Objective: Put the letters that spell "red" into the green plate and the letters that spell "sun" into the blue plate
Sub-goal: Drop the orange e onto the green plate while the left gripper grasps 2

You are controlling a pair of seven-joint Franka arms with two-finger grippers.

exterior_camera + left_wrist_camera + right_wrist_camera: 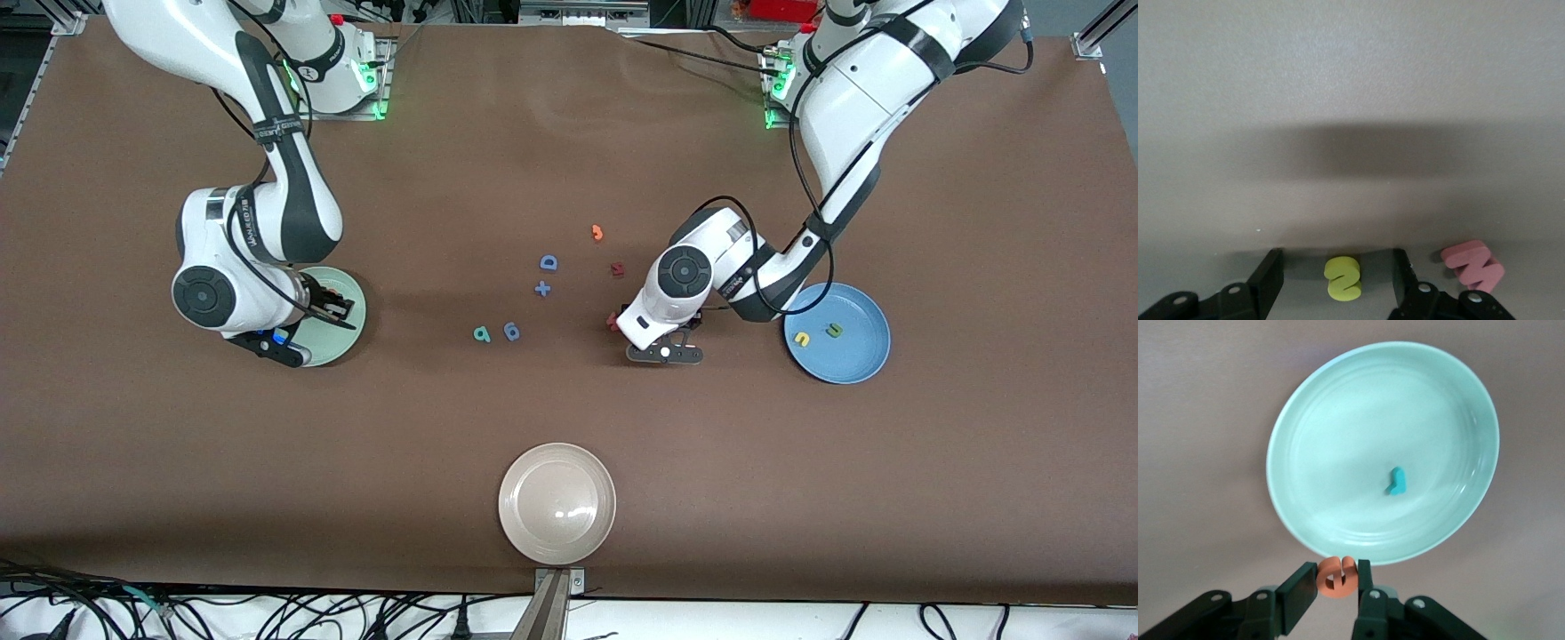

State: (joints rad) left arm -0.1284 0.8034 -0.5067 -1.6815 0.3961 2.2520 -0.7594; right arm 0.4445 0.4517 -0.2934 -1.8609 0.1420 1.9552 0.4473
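My right gripper (1337, 567) is shut on the orange "e" (1337, 579) and hangs over the rim of the green plate (1351, 433), toward the right arm's end of the table. The teal "r" (1397, 481) lies in that plate. My left gripper (1337, 255) is down at the table, open, with the yellow "s" (1343, 279) between its fingers and a gap on each side. The blue plate (855, 357) holds the yellow "u" (802, 339) and the olive "n" (833, 330). The teal "d" (482, 334) lies on the table near the middle.
Beside the teal "d" lies a blue d-like letter (511, 331). A blue "D" (548, 262), a blue plus (542, 288), an orange hooked piece (597, 233) and a red letter (618, 268) lie mid-table. Another red letter (1473, 265) sits close beside the left gripper. A beige plate (556, 503) stands nearest the front camera.
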